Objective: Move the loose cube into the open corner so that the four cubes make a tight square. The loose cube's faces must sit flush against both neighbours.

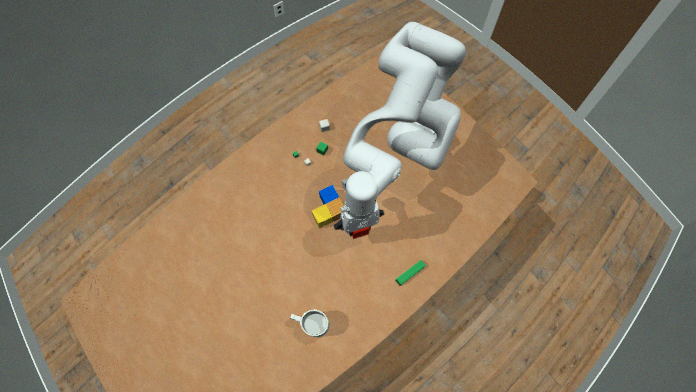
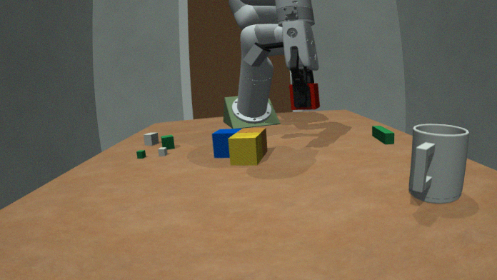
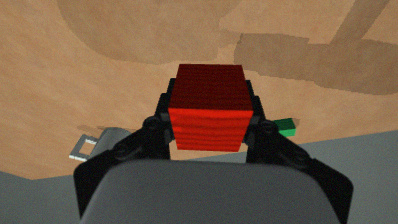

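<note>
My gripper is shut on the red cube and holds it well above the table, to the right of the other cubes. The red cube fills the middle of the wrist view and peeks out under the wrist in the overhead view. The blue cube, orange cube and yellow cube sit together in an L on the table. In the overhead view the blue, orange and yellow cubes lie just left of the gripper. The arm does not hide the open corner there.
A grey mug stands at the near right. A green bar lies at the right. Small green and white blocks lie at the left. The arm's base stands behind the cubes.
</note>
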Motion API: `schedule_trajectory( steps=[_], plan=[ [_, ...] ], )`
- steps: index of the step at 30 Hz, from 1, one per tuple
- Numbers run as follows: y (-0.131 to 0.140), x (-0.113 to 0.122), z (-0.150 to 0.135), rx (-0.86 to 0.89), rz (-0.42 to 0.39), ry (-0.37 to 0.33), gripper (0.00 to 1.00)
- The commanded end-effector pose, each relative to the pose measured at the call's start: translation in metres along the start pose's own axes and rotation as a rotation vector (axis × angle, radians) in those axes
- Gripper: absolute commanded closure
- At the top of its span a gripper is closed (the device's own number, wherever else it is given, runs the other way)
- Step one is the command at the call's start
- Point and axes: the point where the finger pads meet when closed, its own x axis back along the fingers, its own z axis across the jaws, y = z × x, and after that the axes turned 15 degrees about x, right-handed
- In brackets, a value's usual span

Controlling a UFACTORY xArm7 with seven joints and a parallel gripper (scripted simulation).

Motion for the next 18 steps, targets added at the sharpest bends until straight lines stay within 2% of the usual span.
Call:
schedule_trajectory(
  steps=[1, 4, 6, 7, 13, 18],
  plan=[
    [-0.053, 0.001, -0.045, 0.128, -0.025, 0.007, 1.0],
    [-0.086, 0.001, -0.055, 0.158, 0.009, 0.007, 1.0],
    [-0.086, 0.001, -0.055, 0.158, 0.009, 0.007, 1.0],
    [-0.115, 0.001, -0.069, 0.162, 0.016, 0.008, 1.0],
    [-0.166, -0.003, -0.097, 0.164, 0.019, 0.008, 1.0],
    [-0.17, -0.004, -0.1, 0.164, 0.019, 0.008, 1.0]
  ],
)
